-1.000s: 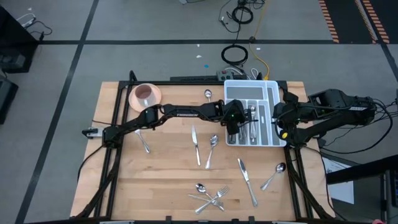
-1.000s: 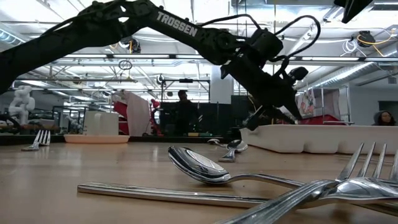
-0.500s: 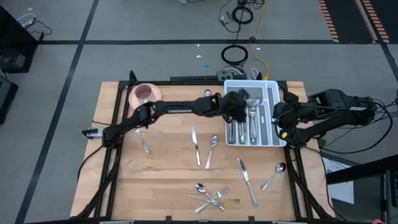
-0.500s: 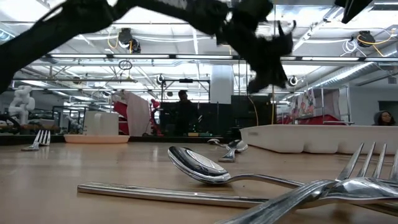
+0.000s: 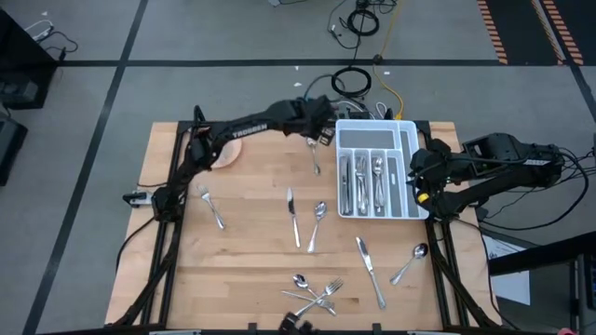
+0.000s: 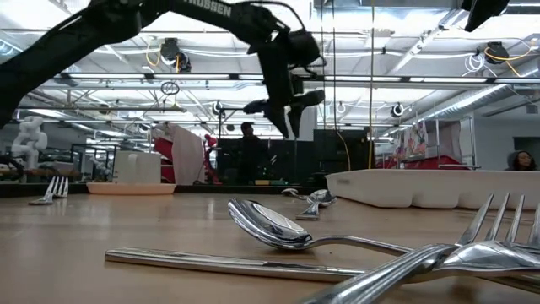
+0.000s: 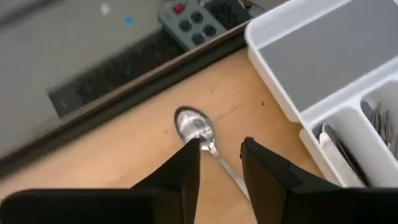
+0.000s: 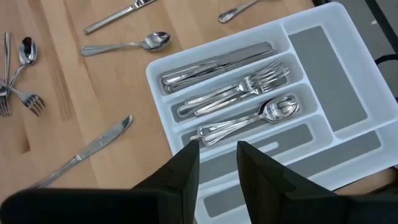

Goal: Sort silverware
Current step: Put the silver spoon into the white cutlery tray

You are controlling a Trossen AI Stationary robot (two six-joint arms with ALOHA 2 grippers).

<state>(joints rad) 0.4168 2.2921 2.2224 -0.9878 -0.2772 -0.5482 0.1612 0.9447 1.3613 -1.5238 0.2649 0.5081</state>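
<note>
The left gripper [image 5: 319, 136] hangs high over the far edge of the light wooden table [image 5: 251, 251], just beside the white divided plastic tray [image 5: 407, 130], its two dark fingers [image 7: 186, 167] parted with nothing between them; directly beneath lies a shiny silver teaspoon [image 7: 200, 134] flat on the wood, bowl toward the table's back edge, so the arm seems lined up to drop on it. The right gripper [image 5: 418, 177] waits at the tray's outer side, its fingers a little apart and empty, probably parked clear so the left arm can work the tray alone. Inside the tray, knives, forks and spoons [image 8: 249, 115] already fill separate long slots, one kind each. More silverware lies loose on the table: a table knife [image 5: 292, 216], a tangled pile of forks and spoons [image 5: 317, 294] near the front edge, a lone fork [image 5: 213, 209] to the left
</note>
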